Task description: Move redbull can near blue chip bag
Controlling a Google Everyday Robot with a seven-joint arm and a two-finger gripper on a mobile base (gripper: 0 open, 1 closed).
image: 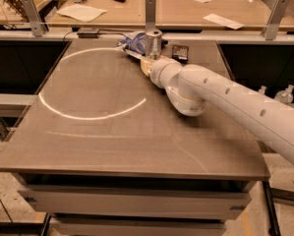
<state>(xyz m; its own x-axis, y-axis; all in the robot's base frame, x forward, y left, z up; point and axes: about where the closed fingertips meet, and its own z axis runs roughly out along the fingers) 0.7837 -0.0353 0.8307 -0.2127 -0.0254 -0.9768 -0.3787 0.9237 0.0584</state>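
Camera view. Looks down and across a flat brown rectangular table (112, 151), with a thin bright ring of reflected light (90, 116) curving over its left half.

Finds the slim tall silver metal redbull can (153, 42) standing upright at the far edge of the table, a little right of middle, round top facing up. Places the small crumpled blue and white foil blue chip bag (135, 42) just left of the redbull can, touching it or very nearly (hard to separate from this angle). Notes a small flat dark rectangular object (179, 52) lying on the table just right of the redbull can, apart from it.

Follows a thick white jointed robot arm (235, 102) in from the right edge, across the right half of the table, ending in a rounded wrist close to the redbull can. Puts the tan gripper (146, 62) low over the table, directly in front of the base of the redbull can and beside the near corner of the blue chip bag. Cannot tell how wide the gripper stands, nor whether it has hold of the redbull can, being mostly hidden behind the wrist.

Picks out, beyond the table, a pale wooden bench (195, 11) carrying loose white paper sheets (81, 12), and a grey metal upright post (150, 6) right behind the redbull can.
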